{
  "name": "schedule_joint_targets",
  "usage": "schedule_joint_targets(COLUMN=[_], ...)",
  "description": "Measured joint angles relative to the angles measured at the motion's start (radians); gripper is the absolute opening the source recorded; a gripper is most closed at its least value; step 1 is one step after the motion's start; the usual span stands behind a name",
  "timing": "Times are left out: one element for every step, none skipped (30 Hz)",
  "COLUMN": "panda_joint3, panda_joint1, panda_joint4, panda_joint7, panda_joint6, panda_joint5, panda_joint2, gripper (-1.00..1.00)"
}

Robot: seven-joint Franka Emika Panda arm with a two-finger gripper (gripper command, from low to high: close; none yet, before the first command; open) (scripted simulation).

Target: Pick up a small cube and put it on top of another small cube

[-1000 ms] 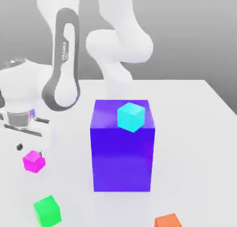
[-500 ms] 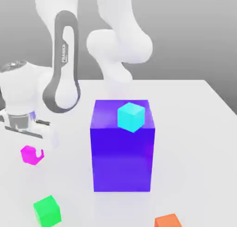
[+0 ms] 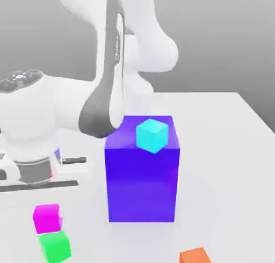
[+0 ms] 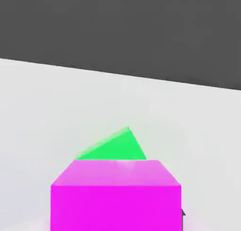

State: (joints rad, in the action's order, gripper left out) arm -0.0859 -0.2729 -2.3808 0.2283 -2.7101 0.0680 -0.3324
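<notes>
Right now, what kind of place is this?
Probably a computer-made test room, not a real one: a plain white table, a flat grey backdrop, and smooth bright blocks like the big blue-violet block and small cyan cube.

No text can be read; pale lettering on the arm's dark grey panel [image 3: 114, 47] is too blurred.

Bright, even simulator light — soft faint shadows, slight blur, no glare.
</notes>
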Motion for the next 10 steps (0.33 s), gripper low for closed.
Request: schedule_joint_targets(panda_joint3=[0.000,0.000,0.000,0.000,0.000,0.002,0.000,-0.003,-0.006,-0.009], panda_joint1=[0.000,0.000,0.000,0.000,0.000,-0.001,0.001,0.003,0.005,0.007], panda_joint4=[0.000,0.000,0.000,0.000,0.000,0.001,0.001,-0.001,-0.002,-0.004], panda_joint7=[0.000,0.000,0.000,0.000,0.000,-0.001,0.000,0.004,0.009,0.015], panda_joint6=[0.000,0.000,0.000,0.000,0.000,-0.011,0.001,0.024,0.052,0.083], panda_joint5=[0.000,0.000,0.000,0.000,0.000,0.002,-0.001,-0.007,-0.013,-0.021], panda_joint2=[0.000,0.000,0.000,0.000,0.000,-0.011,0.001,0.026,0.056,0.089], gripper=[1.00,1.00,1.00,1.00,1.00,1.00,1.00,1.00,1.00,1.00])
